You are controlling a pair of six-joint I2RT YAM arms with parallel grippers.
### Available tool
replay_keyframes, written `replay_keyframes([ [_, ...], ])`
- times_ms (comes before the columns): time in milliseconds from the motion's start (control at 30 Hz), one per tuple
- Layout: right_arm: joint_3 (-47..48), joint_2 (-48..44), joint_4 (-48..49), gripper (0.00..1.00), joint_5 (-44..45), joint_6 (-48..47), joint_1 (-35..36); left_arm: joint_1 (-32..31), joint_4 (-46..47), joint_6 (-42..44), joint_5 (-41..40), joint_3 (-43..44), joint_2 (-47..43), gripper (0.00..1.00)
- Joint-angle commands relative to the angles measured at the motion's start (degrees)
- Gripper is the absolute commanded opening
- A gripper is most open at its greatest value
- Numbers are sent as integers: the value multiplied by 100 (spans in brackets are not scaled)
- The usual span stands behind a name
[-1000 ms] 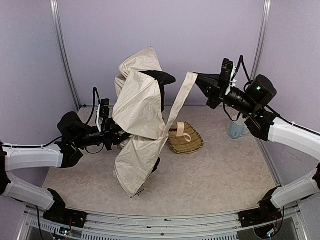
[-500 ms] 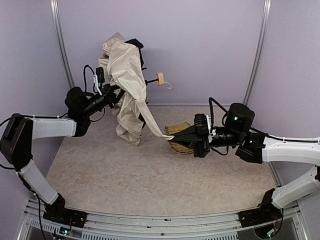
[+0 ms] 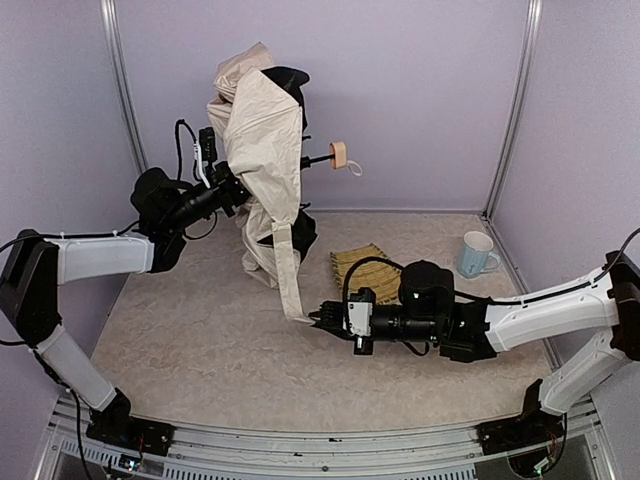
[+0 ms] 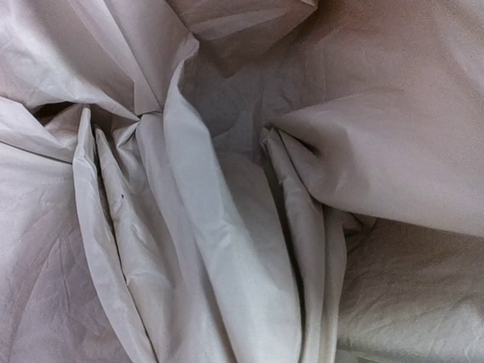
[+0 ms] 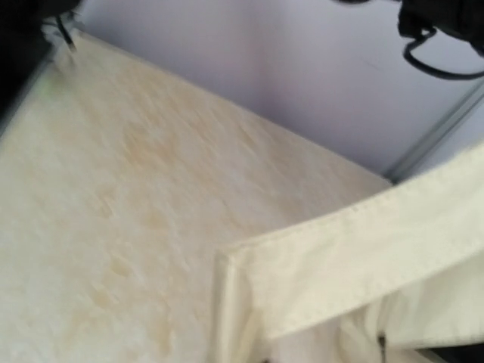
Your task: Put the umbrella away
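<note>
Umbrella (image 3: 262,130) collapsed, not wrapped: left pincer (image 3: 228,190) grips it aloft, right pincer (image 3: 318,318) pinches its strap (image 3: 288,265); stowing undone.

Cream umbrella (image 3: 262,120) all bunched up, hanging in the air back left, black shaft poking right, strap dangling down.

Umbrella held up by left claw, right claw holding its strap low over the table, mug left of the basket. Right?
No: the mug stands right of the basket, as the top view shows. The rest holds: left claw holds the umbrella up, right claw has its strap low over the table.
</note>
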Motion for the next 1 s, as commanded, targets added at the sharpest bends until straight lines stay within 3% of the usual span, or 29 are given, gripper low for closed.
replay_keyframes([
  [0, 226, 73, -58, 33, 652, -336, 31, -28, 288, 272, 426, -97, -352, 0],
  [167, 470, -619, -1152, 71, 798, -324, 31, 69, 464, 478, 950, -584, -578, 0],
  [233, 429, -1004, -1511, 94, 881, -367, 35, 55, 429, 597, 1049, -731, -647, 0],
  [267, 415, -1169, -1718, 99, 941, -386, 31, 22, 380, 686, 1104, -769, -669, 0],
  [367, 623, -1542, -2488, 100, 896, -446, -53, -85, 50, 924, 1198, -797, -706, 0],
  [500, 1491, -1556, -3199, 100, 115, -262, -568, -360, -381, 1289, 1322, -925, -829, 0],
  [733, 2877, -568, -4199, 95, -1100, -405, -1516, -799, -1121, 2041, 1326, -1070, -1193, 0],
  [967, 3909, 415, -5627, 82, -1539, -889, -1591, -1066, -1280, 2392, 1402, -1137, -1244, 0],
])
